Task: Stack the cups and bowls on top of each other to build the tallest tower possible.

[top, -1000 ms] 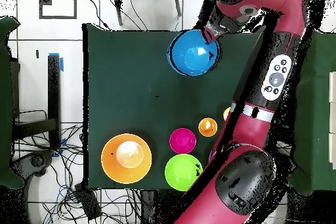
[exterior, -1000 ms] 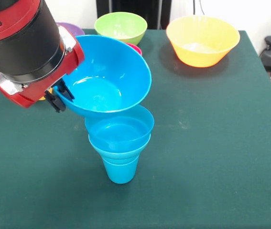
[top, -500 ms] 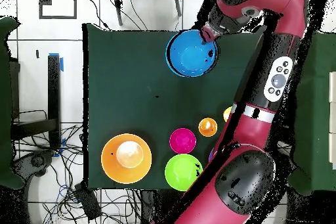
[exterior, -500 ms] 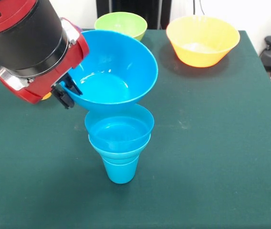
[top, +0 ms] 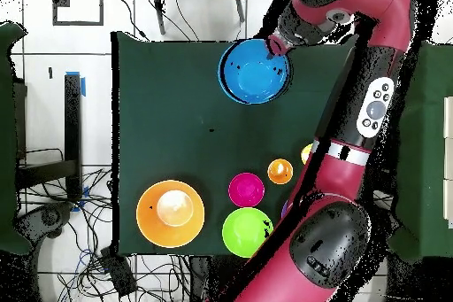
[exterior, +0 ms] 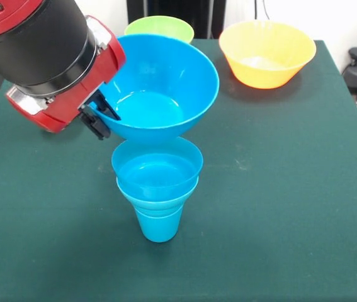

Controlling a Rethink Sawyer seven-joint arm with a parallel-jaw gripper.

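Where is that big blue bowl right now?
In the front view, the big blue bowl hangs in the gripper, held by its left rim, just above the blue stack near the table's middle.

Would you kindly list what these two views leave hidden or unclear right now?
- Front view: the gripper grips the big blue bowl at its rim; the arm's wrist covers only its left edge, and the bowl covers the red bowl.
- Front view: the green bowl shows only its far rim, behind the held bowl.
- Overhead view: the held bowl covers the tower entirely.
- Overhead view: the arm overlaps the yellow cup; only a sliver shows.
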